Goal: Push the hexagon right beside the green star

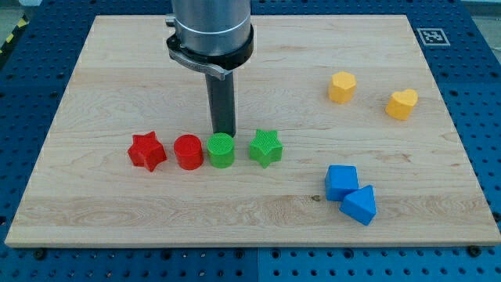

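Observation:
The yellow hexagon (342, 86) lies at the upper right of the wooden board (102, 70). The green star (266, 147) lies near the board's middle, last in a row of blocks. My tip (224, 135) ends just above the green cylinder (221, 150), touching or nearly touching its top edge. The tip is left of the green star and far to the left of the yellow hexagon.
A red star (147, 151) and a red cylinder (189, 152) stand left of the green cylinder. A yellow heart (401, 103) lies right of the hexagon. A blue cube (341, 182) and a blue triangular block (359, 204) touch at the lower right.

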`<state>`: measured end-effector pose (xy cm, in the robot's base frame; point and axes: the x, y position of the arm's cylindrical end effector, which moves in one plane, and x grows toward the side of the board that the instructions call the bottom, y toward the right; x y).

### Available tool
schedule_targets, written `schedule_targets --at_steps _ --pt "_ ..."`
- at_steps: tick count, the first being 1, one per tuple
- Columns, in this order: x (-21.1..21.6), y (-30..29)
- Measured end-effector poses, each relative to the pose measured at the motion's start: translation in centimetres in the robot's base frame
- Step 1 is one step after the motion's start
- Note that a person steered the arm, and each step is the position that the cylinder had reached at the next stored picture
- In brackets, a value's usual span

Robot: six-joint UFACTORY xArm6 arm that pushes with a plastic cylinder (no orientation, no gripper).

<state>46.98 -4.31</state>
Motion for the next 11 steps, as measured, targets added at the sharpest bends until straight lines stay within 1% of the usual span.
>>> schedule_targets --at_steps 1,2,3,4,5,6,7,8,9,11 --pt "-0.8 0.1" --pt "-4.1 1.6" --pt "-8.8 3.5" --pt "-13.1 8.2" --pt "-14.3 15.7" --pt "-13.2 21.1" --pt "-10.4 21.1" --pt "-9.6 20.9" --pt "-9.6 20.2" --pt "-9.6 16.2"
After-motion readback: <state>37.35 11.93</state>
